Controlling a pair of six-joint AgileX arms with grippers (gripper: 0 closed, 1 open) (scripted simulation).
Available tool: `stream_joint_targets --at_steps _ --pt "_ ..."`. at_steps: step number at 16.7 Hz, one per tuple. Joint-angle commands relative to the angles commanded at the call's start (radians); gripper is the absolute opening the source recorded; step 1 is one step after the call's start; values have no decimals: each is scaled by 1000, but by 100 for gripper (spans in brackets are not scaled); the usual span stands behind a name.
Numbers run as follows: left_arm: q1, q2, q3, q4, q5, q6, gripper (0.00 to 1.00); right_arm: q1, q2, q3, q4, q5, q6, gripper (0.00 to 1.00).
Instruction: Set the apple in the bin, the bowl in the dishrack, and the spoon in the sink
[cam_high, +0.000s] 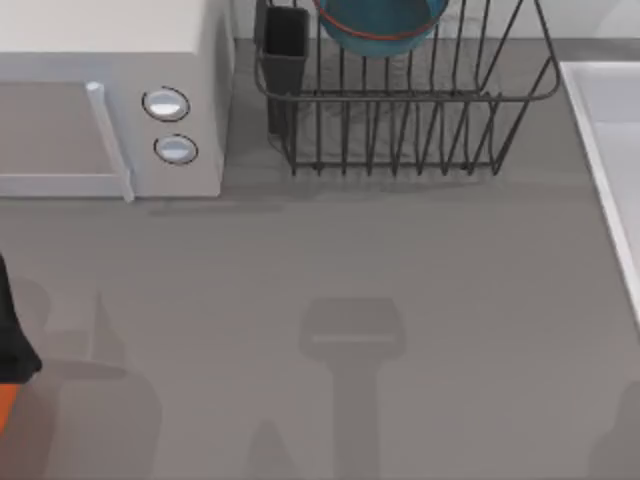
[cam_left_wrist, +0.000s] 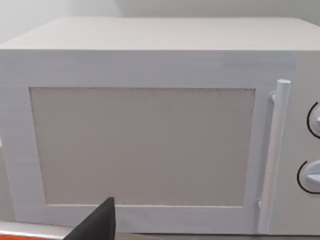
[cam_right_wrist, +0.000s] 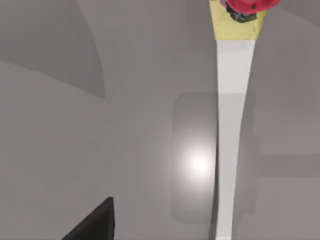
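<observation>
- Up at the far edge of the grey tabletop, the wide blue glazed bowl with its reddish-brown rim sat inside the dark wire dishrack. It stood between the upright bars and beside the dark square cutlery cup. I judged that part of the job done, since the bars were there to hold it.
- At the top view's right edge lay the pale rectangular sink with its raised white rim, well apart from the white microwave with two round knobs on the left.
- The left arm was drawn back to the tabletop's near left corner, and looked parked. Its wrist camera faced the microwave door squarely, and the left gripper showed as one dark wedge. I could not tell whether it was apart or together.
- The right gripper hung over a plain grey surface crossed by a long white strip, looking straight down. Its state I could not tell either, though nothing appeared to be held in it.
- Beyond that strip, the small glossy red apple rested on a yellow patch, cut off by the right wrist view's edge. Whether that patch belonged to the bin I could not say.
</observation>
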Motion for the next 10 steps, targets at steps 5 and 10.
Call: stream_joint_targets --at_steps 5,10 --pt "0 0 0 0 0 0 100 2 118 -132 256 0 3 100" --pt "0 0 0 0 0 0 100 2 142 -159 300 0 3 100"
